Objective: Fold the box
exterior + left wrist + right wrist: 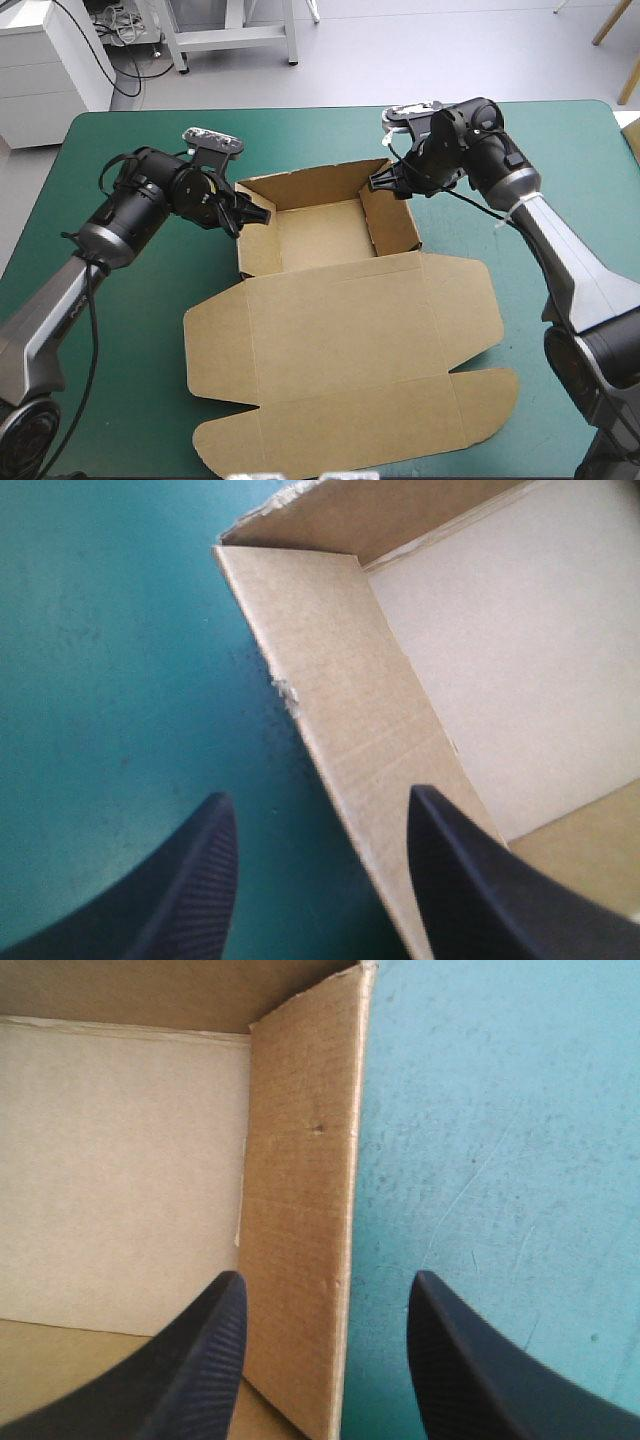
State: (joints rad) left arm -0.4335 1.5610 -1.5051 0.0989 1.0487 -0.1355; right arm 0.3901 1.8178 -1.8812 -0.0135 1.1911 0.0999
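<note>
The brown box (pixel 340 330) lies mid-table on the teal-green cover (pixel 120 130), with an open tray at 12 o'clock and its lid laid flat toward 6 o'clock. The left gripper (pixel 315 792) is spread wide astride the tray's 9 o'clock wall, the right gripper (pixel 328 1272) likewise at 3 o'clock; neither wall is clamped. The lid is shown only by the high view.

One brown box (pixel 340 330) is lying on one table under a single teal-green cover (pixel 140 380), showing three raised walls and one flat lid. Two grippers are standing at it, one left gripper (pixel 262 213) and one right gripper (pixel 378 182). Each is showing two black fingers (pixel 170 900), held apart, making four fingers in all, and each pair is straddling one side wall, so two walls are being flanked.
</note>
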